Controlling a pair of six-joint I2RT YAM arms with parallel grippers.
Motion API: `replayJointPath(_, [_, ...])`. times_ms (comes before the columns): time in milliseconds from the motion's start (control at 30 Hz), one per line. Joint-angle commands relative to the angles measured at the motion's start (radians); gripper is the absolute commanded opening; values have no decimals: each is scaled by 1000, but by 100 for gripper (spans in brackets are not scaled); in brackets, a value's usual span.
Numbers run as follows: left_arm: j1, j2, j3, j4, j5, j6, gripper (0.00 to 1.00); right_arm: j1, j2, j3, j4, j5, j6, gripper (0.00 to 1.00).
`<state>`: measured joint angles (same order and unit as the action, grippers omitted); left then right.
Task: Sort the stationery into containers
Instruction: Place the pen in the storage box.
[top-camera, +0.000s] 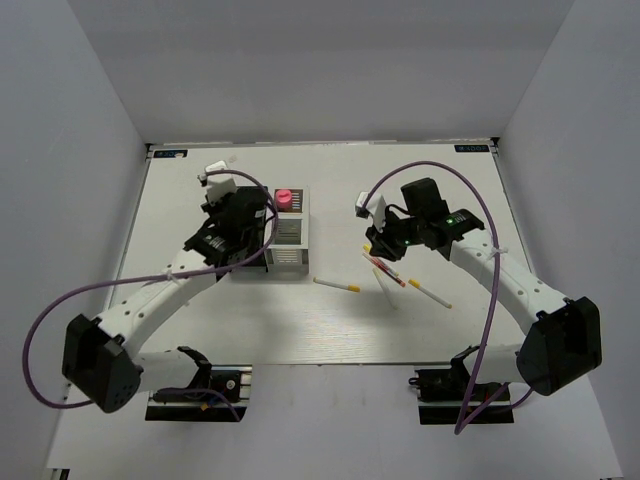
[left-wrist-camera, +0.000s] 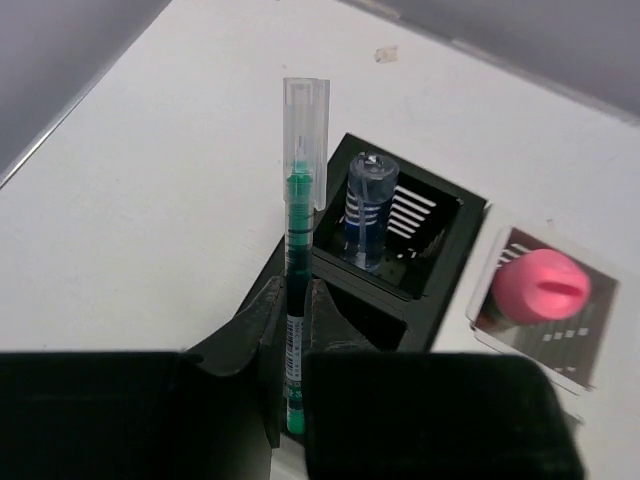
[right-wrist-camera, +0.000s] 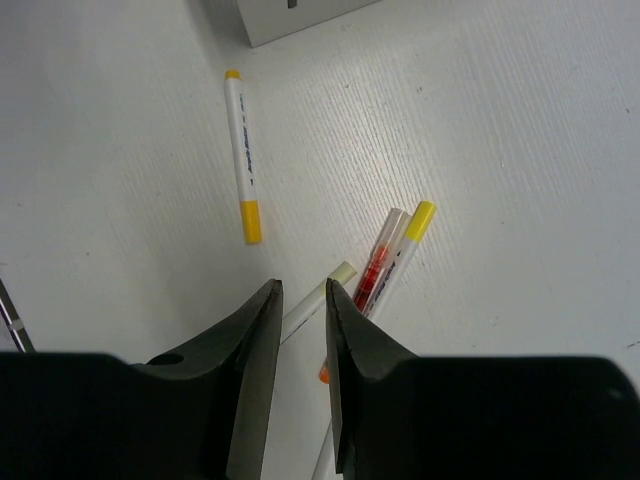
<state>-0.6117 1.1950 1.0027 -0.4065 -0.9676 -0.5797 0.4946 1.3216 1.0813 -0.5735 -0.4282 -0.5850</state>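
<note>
The left pincer (left-wrist-camera: 292, 330) squeezes the green pen (left-wrist-camera: 296, 240), which could hit the blue tube (left-wrist-camera: 370, 205) just ahead and slip.

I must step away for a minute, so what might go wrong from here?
The left gripper pinches the green pen by the end away from its cap, most of it jutting past the gripper, so it could pivot or slip on its way into the black box, where the blue-and-white tube already fills one compartment.
The right gripper hovers with narrowly parted jaws over the red pen, which lies against yellow-tipped sticks; closing there might catch two items or scatter them.
</note>
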Motion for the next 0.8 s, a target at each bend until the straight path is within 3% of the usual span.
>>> replayJointPath(0, [27, 105, 7, 40, -5, 32, 0, -7, -25, -12, 29, -26, 10, 30])
replayJointPath(300, [81, 278, 95, 78, 7, -12, 0, -13, -50, -41, 27, -17, 11, 30])
replayJointPath(700, [70, 304, 64, 48, 101, -115, 0, -30, -27, -43, 26, -18, 4, 32])
replayJointPath(767, [61, 304, 54, 32, 130, -137, 20, -27, -18, -32, 23, -24, -2, 40])
